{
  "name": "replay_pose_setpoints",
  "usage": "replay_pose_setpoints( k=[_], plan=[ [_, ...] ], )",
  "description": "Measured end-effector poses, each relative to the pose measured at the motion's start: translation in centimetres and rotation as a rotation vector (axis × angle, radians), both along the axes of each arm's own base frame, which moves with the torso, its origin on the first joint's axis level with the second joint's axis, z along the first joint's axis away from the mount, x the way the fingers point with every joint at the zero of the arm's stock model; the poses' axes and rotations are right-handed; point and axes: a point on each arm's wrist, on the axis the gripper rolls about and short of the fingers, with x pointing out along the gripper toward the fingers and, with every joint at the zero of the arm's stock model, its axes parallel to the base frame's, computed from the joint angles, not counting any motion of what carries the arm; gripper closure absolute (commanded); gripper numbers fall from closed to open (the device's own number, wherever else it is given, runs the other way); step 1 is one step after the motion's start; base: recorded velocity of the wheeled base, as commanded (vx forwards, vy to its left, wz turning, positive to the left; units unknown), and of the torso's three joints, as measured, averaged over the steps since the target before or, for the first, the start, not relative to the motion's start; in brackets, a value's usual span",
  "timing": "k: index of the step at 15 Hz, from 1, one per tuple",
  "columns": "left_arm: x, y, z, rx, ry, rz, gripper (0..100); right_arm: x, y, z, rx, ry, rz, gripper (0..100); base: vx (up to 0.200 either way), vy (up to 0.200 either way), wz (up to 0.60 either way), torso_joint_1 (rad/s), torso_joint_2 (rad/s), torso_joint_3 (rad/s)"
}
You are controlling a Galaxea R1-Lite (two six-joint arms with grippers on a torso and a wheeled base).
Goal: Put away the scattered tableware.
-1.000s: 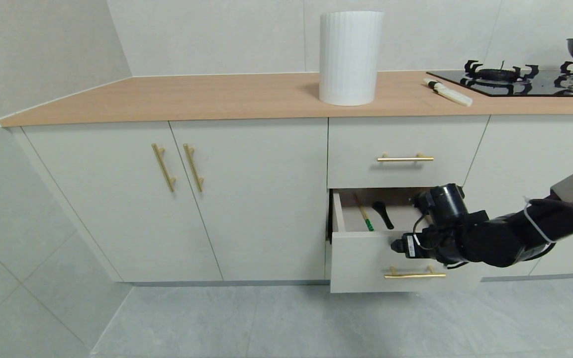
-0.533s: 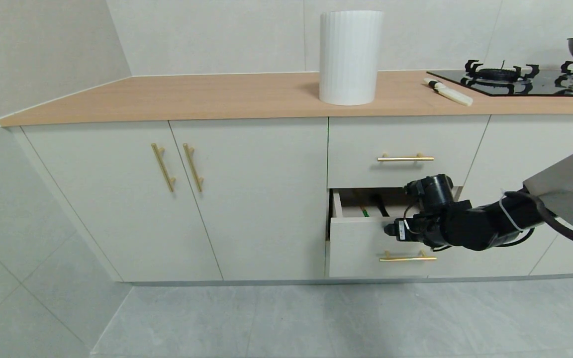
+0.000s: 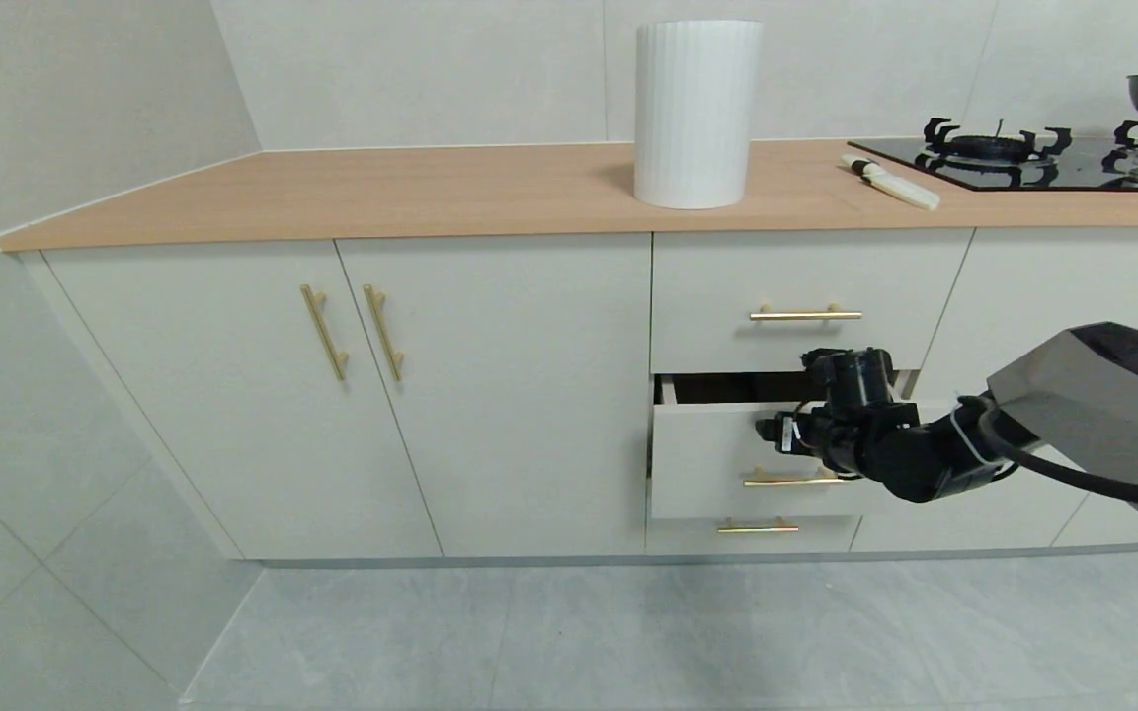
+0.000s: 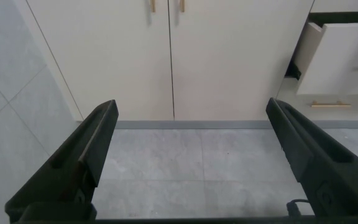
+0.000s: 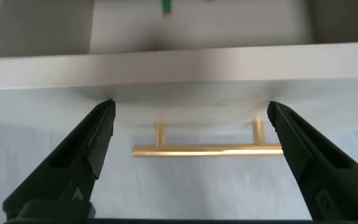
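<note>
A: Where is the tableware?

B: A green-marked piece point(image 5: 166, 6) lies inside the middle drawer point(image 3: 707, 459), just behind its front panel. One pale utensil point(image 3: 890, 184) lies on the tabletop point(image 3: 431, 193), between the white canister point(image 3: 695, 114) and the stove point(image 3: 1023, 158).

A: Is the drawer shut?

B: Not fully. A dark slot shows above its front, and the front stands a little proud of the cabinet.

A: Which arm is at it?

B: The right. The right gripper point(image 5: 190, 109) faces the drawer front squarely, fingers spread wide and holding nothing. The brass handle point(image 5: 207, 149) runs level, its long axis spanning the gap between the two fingers. I cannot tell whether the tips touch the front.

A: And the left?

B: The left gripper point(image 4: 191, 106) hangs well apart, over the floor point(image 4: 185, 168) before the cabinet doors point(image 4: 166, 56). It is spread wide too, and empty.

A: What does the next move turn on?

B: I judge it to be a straight push into the cabinet, directly ahead of the right gripper and square to the handle's length. No grip is needed. The utensil on the tabletop looks like the piece left over. It lies above, toward the right arm's side, so that arm is nearer.
</note>
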Motion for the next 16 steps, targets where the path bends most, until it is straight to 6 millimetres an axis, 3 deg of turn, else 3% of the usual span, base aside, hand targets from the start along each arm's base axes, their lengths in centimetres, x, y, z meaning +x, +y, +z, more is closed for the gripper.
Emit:
replay_pose_setpoints(
  k=[6, 10, 16],
  plan=[
    [0.0, 0.0, 0.0, 0.0, 0.0, 0.0, 0, 1.9, -1.4, -2.1, 0.008, -0.074, -0.057, 0, 0.0, 0.0, 0.0, 0.0, 0.0, 0.0],
    [0.0, 0.0, 0.0, 0.0, 0.0, 0.0, 0, 4.5, -2.6, -2.6, 0.012, -0.172, -0.159, 0, 0.0, 0.0, 0.0, 0.0, 0.0, 0.0],
    [0.0, 0.0, 0.0, 0.0, 0.0, 0.0, 0, 6.4, -3.0, -3.7, 0.02, -0.238, -0.197, 0, 0.0, 0.0, 0.0, 0.0, 0.0, 0.0]
  ],
)
